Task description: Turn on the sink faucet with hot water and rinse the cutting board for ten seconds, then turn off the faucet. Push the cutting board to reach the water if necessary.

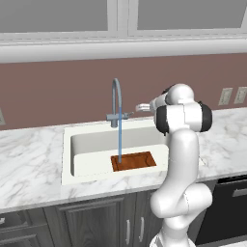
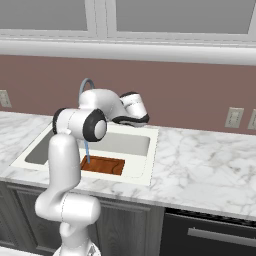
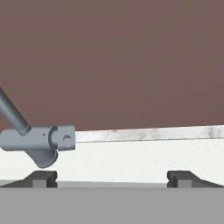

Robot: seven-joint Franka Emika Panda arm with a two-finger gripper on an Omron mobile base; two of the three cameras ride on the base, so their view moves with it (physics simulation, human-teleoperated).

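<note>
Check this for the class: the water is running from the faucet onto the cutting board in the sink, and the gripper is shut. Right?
Not quite. The water does fall onto the cutting board, but the gripper is open: the hand view shows its fingertips far apart.

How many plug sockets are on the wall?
3. Two sit side by side on the wall right of the sink: one, another. A third is on the wall left of the sink. The arm may hide more.

Sink point(image 1: 67, 144) set in counter point(image 1: 29, 169), against back wall. Sink faucet point(image 1: 116, 103) behind basin, at rear rim. Cutting board point(image 1: 137, 161) in basin, front right part. Water point(image 1: 119, 140) lands on board's left end. End effector point(image 1: 141, 107) right of faucet, near it, above rear rim.
</note>
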